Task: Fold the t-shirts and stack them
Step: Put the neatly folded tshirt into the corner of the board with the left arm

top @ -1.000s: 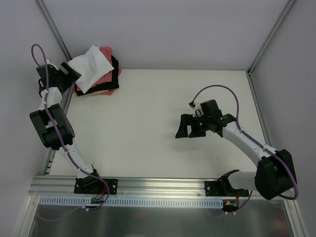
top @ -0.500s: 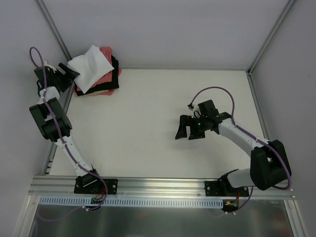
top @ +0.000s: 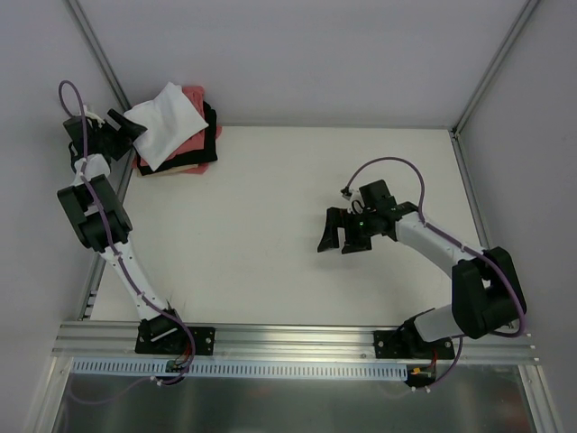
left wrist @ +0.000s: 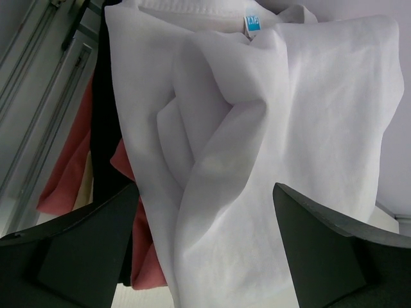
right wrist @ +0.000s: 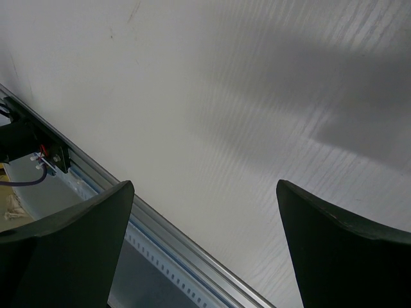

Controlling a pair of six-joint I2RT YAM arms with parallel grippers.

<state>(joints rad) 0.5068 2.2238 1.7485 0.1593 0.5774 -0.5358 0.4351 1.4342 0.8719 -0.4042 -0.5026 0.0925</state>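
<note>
Five stacked t-shirts (top: 176, 135) fill the table's (top: 270, 207) far-left corner, left gripper (top: 126, 126) just beside.

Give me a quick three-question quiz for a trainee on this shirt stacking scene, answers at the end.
1. True or false: the white t-shirt lies on top of the pile.
2. Which one is beside the pile? A: left claw. B: right claw.
3. Fill in: the right claw hangs open above the bare ____.
Key: 1 true; 2 A; 3 table.
</note>
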